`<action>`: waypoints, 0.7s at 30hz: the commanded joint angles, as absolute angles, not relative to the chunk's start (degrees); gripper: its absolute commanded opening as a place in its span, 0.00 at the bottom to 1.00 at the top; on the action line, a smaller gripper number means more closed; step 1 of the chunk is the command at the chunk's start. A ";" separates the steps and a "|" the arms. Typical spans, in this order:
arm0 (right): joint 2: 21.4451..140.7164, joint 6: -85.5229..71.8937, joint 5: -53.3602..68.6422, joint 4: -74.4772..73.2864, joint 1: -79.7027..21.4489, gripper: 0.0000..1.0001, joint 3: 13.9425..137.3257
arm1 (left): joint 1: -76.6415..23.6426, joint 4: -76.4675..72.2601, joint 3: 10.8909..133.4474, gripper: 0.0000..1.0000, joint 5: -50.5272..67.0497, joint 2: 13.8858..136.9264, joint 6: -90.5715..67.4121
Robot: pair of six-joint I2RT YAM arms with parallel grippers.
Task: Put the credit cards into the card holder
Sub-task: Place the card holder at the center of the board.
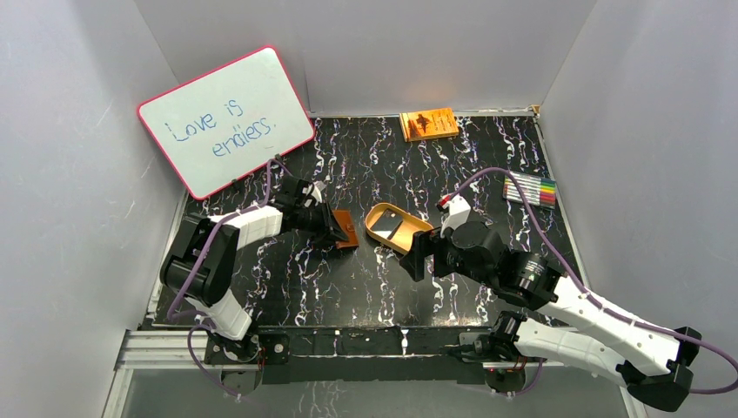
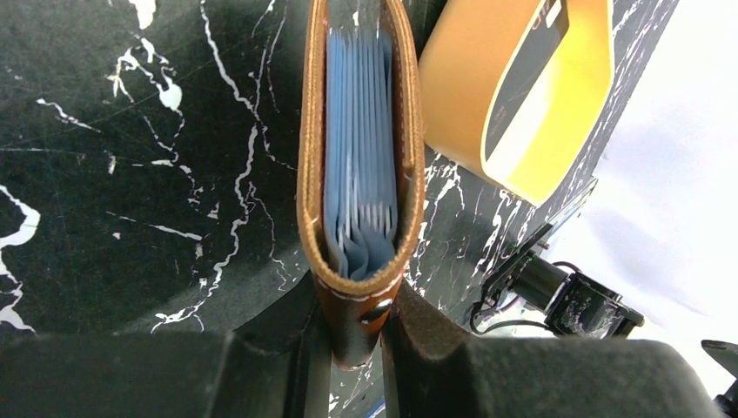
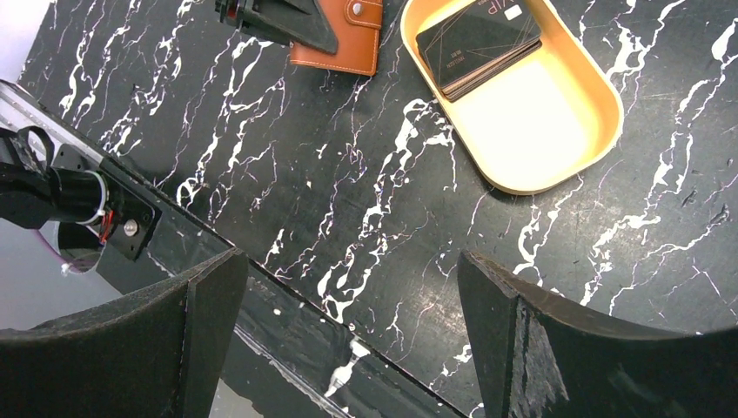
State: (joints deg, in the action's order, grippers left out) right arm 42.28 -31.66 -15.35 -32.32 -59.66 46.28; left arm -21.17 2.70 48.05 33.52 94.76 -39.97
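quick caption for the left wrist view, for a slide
Left fingers clamp the brown card holder at its snap end, tan tray alongside.

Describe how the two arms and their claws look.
Both arms have white shell links, black joint housings and a purple cable looping along them: left arm, right arm. Each claw is matte black with two broad, flat-faced fingers: left claw, right claw. No markings are legible.
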 commanded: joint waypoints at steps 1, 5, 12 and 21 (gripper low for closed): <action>41.65 -31.93 -15.16 -28.92 -59.76 0.98 46.93 | -21.09 4.06 46.96 0.17 35.00 94.66 -38.94; 41.02 -31.69 -15.53 -28.83 -59.77 0.98 46.93 | -21.09 4.70 46.80 0.25 34.43 94.77 -38.32; 40.93 -31.47 -16.26 -29.09 -59.72 0.98 47.15 | -21.09 7.00 46.93 0.37 31.53 94.01 -37.00; 41.13 -31.38 -16.08 -29.01 -59.76 0.98 47.20 | -21.09 8.28 47.20 0.41 29.69 93.59 -36.31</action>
